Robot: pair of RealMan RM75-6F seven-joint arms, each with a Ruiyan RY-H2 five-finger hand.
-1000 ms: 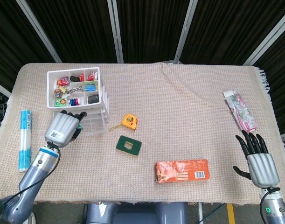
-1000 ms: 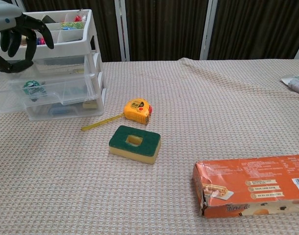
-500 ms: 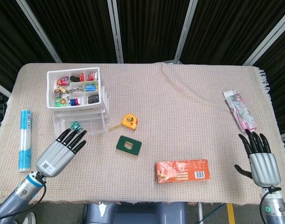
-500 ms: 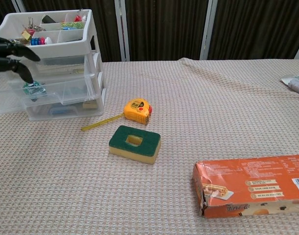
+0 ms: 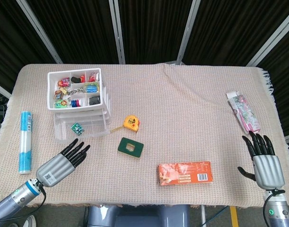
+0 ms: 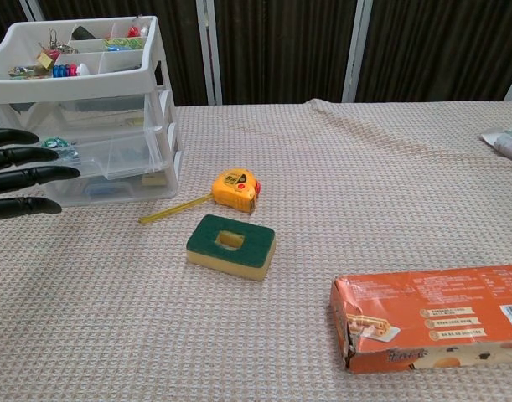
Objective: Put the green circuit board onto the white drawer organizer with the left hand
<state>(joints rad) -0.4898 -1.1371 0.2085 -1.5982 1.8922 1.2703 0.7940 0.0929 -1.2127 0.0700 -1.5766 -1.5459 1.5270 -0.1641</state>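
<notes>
The small green circuit board lies in the open clear drawer of the white drawer organizer, with nothing holding it. In the chest view the board shows just above my fingers, against the organizer. My left hand is below and in front of the organizer, apart from it, fingers straight and spread, holding nothing. Only its fingers show at the left edge of the chest view. My right hand hovers near the table's front right corner, fingers apart and empty.
A yellow tape measure with its tape pulled out and a green-topped sponge lie right of the organizer. An orange box sits near the front edge. A blue-white tube lies far left, a pink packet far right.
My left hand has drawn back from the organizer toward the table's front edge, opening its fingers. The circuit board stays in the organizer's open drawer. The right hand has barely moved.
</notes>
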